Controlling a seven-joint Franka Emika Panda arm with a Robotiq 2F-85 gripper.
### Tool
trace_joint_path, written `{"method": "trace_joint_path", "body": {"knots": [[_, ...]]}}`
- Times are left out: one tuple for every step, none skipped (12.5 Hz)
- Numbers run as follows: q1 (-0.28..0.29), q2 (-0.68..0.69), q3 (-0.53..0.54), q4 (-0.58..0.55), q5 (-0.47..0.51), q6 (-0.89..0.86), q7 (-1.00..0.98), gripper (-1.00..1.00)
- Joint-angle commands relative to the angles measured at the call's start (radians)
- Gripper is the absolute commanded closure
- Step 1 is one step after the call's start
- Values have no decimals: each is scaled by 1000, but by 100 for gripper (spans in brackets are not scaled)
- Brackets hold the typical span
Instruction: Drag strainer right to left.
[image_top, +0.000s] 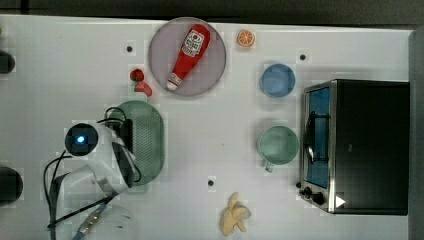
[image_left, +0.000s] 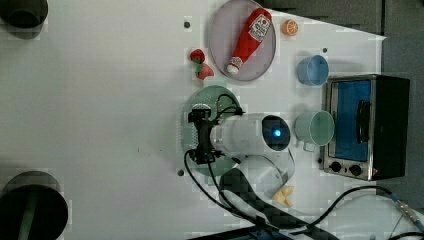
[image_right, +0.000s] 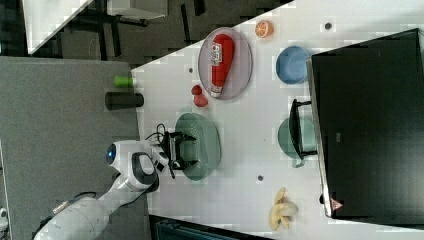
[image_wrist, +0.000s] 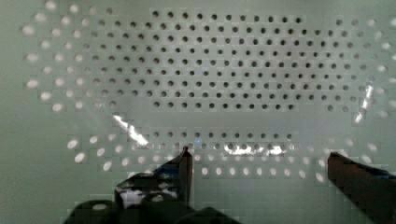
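The strainer (image_top: 150, 135) is a pale mint-green oval colander lying on the white table, in the left half of the top view. Its perforated bottom (image_wrist: 210, 79) sits close under the wrist camera. My gripper (image_wrist: 259, 154) is open, its two dark fingers spread wide just above the holes with nothing between them. In the left view the gripper (image_left: 200, 137) reaches down into the strainer (image_left: 210, 97) near its left rim. The right view shows the gripper (image_right: 182, 150) inside the strainer (image_right: 202, 137) at the rim nearest the arm.
A grey plate (image_top: 215, 75) holding a ketchup bottle (image_top: 189, 55) lies just beyond the strainer, with two strawberries (image_top: 140, 82) beside it. A blue bowl (image_top: 277, 80), green cup (image_top: 278, 145), toaster oven (image_top: 355, 145), banana (image_top: 234, 216) and orange slice (image_top: 245, 38) stand towards the top view's right.
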Motion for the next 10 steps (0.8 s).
{"method": "trace_joint_path", "body": {"knots": [[56,25,-10,62,12,-3,81,-100],[68,37,-10,79,26,-3,81,-100],[80,48,-10,97,37,-3,82,-100],[91,59,-10,114,49,-3,82,-100],[101,70,-10,131,63,-3,84,-100],[110,80,-10,147,76,-3,85,-100],[119,89,-10,161,86,-1,85,-100],[127,96,-10,176,86,-2,86,-100],[135,103,-10,186,87,-2,87,-100],[141,109,-10,197,87,-1,88,-100]]}}
